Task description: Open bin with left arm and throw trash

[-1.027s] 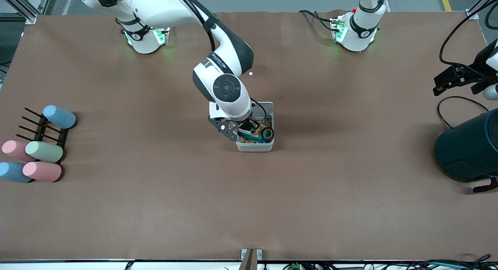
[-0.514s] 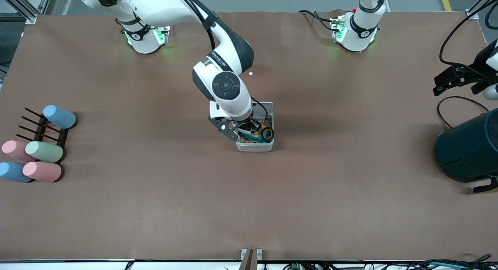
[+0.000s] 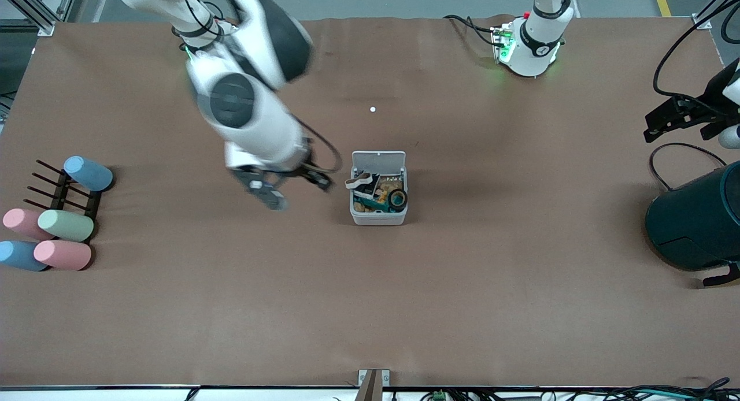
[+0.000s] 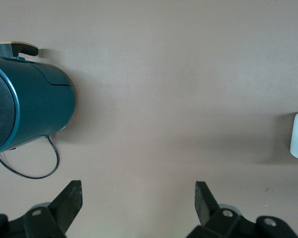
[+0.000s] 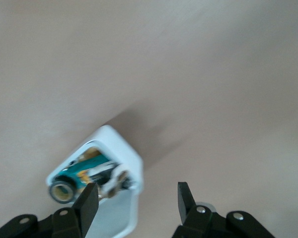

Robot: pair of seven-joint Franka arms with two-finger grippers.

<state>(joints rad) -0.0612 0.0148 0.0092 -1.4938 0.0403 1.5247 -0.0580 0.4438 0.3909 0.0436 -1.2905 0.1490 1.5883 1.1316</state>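
The light-grey bin (image 3: 378, 218) stands mid-table with its white lid (image 3: 378, 159) swung up and open. Inside lie the trash items: a white curved scrap (image 3: 359, 182), a dark printed wrapper (image 3: 374, 203) and a black tape roll (image 3: 397, 199). My right gripper (image 3: 295, 191) hangs open and empty over bare table beside the bin, toward the right arm's end. Its wrist view shows the bin (image 5: 123, 154) and tape roll (image 5: 61, 191) past the gripper (image 5: 137, 201). My left gripper (image 3: 650, 129) waits open and empty by the table's edge at the left arm's end; its wrist view (image 4: 137, 198) shows the dark teal drum and a corner of the bin.
A large dark teal drum (image 3: 696, 222) (image 4: 37, 106) with a black cable (image 3: 662, 161) lies at the left arm's end. Pastel cylinders (image 3: 63, 225) and a dark rack (image 3: 60, 190) sit at the right arm's end. A small white dot (image 3: 373, 109) lies nearer the bases than the bin.
My right gripper has lifted out of the bin and swung toward the right arm's end. The bin's contents and lid are now uncovered. The left arm has not moved.
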